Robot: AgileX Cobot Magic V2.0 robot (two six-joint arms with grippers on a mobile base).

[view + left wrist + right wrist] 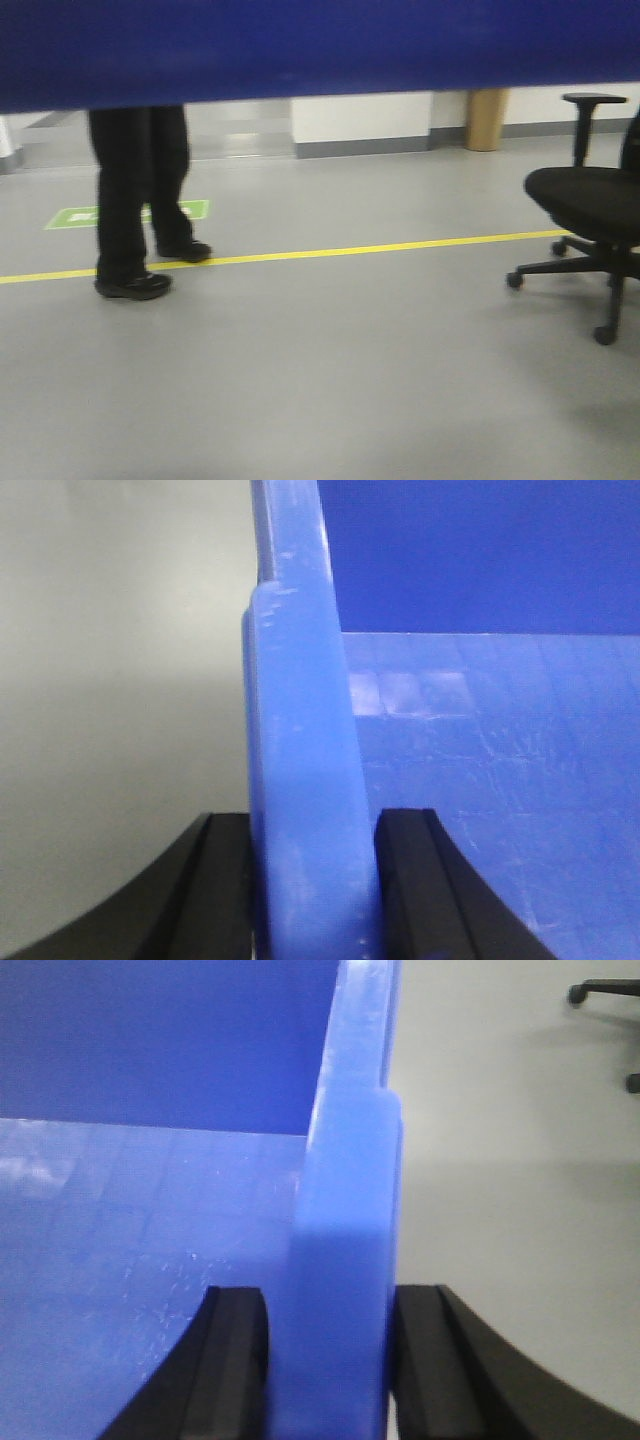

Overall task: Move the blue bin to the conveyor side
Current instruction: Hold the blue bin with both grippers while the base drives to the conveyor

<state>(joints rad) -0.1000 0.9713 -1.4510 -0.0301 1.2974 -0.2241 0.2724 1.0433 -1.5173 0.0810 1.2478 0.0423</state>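
Both grippers pinch the blue bin (pixel 320 50) by its thick rim: left gripper (pixel 315 890) and right gripper (pixel 330 1370) each have one black finger inside the wall, one outside. Within, only scuffed blue bottom shows. In the front view the bin fills the top edge, above grey floor (pixel 330 380), person's legs (pixel 140 200) left, office chair (pixel 590 200) right.

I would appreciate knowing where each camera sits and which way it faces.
Front-facing: on the robot, looking forward under the glossy blue plastic bin at grey floor, a person's legs, a black chair; no arms.
Left wrist: behind the left gripper, clamped on a bin wall.
Right wrist: same, right gripper, other wall.
All share the bin.
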